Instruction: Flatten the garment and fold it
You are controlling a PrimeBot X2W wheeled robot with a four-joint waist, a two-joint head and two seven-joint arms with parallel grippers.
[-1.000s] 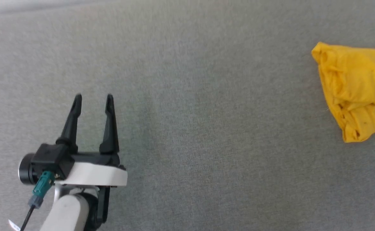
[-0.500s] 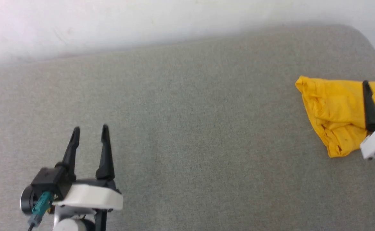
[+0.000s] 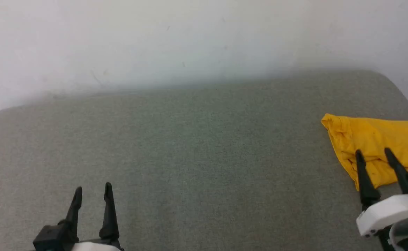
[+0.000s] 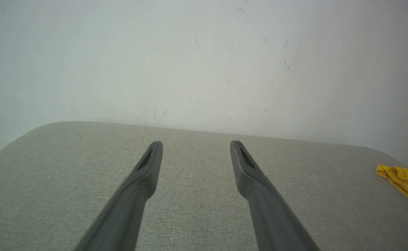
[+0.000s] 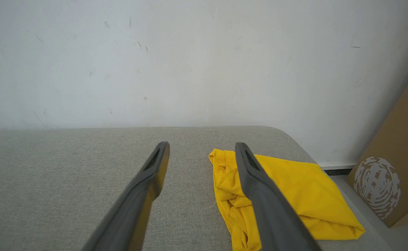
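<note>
The garment is a bright yellow shirt lying folded in a compact bundle at the right end of a grey upholstered surface; its print is hidden. In the right wrist view the garment lies just right of centre, partly behind one finger. My right gripper hovers open over the bundle's near edge, nothing between its fingers. Far to the left, my left gripper stands open over bare fabric. The left wrist view shows the garment at its right edge.
A white wall runs along the far edge of the grey surface. A brown cardboard box with a white round print stands beyond the surface's right end. The surface's corners are rounded.
The head camera has tilted up, bringing the wall into the picture. The right gripper has come into view over the garment. Both grippers stay open and the garment lies as before.
</note>
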